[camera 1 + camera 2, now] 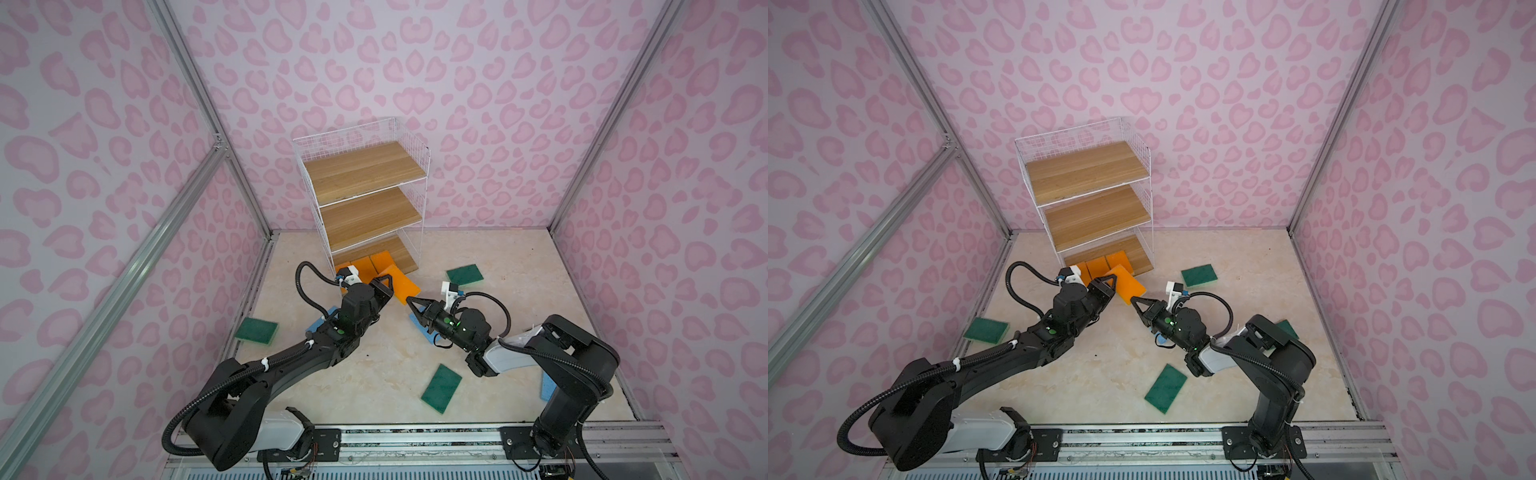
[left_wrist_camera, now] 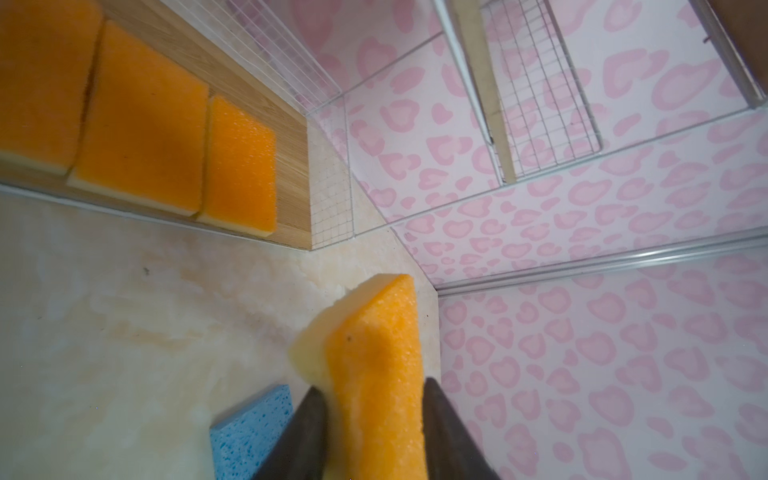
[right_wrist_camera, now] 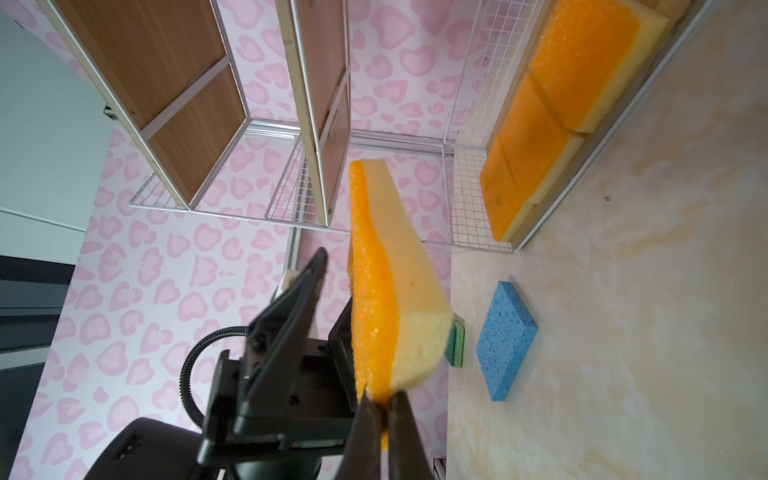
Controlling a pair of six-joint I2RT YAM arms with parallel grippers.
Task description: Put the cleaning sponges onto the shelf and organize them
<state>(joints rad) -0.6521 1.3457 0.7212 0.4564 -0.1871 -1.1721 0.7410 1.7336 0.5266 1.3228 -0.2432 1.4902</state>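
An orange sponge (image 1: 402, 287) (image 1: 1128, 286) hangs above the floor in front of the shelf (image 1: 365, 174) (image 1: 1088, 170). My right gripper (image 1: 409, 299) (image 3: 384, 399) is shut on its near corner. My left gripper (image 1: 388, 286) (image 2: 372, 386) is open around the sponge's other end (image 2: 374, 365); in the right wrist view one of its fingers (image 3: 307, 282) stands well apart from the sponge (image 3: 386, 291). Three orange sponges (image 1: 365, 266) (image 2: 145, 116) (image 3: 536, 137) lie side by side on the bottom board. The two upper boards are bare.
Green sponges lie on the floor at back right (image 1: 464, 274), left (image 1: 257, 330) and front middle (image 1: 441, 387). Blue sponges (image 1: 548, 386) lie under the left arm (image 1: 322, 322), under the right gripper (image 1: 417, 322) and by the right arm's base. Pink walls enclose the floor.
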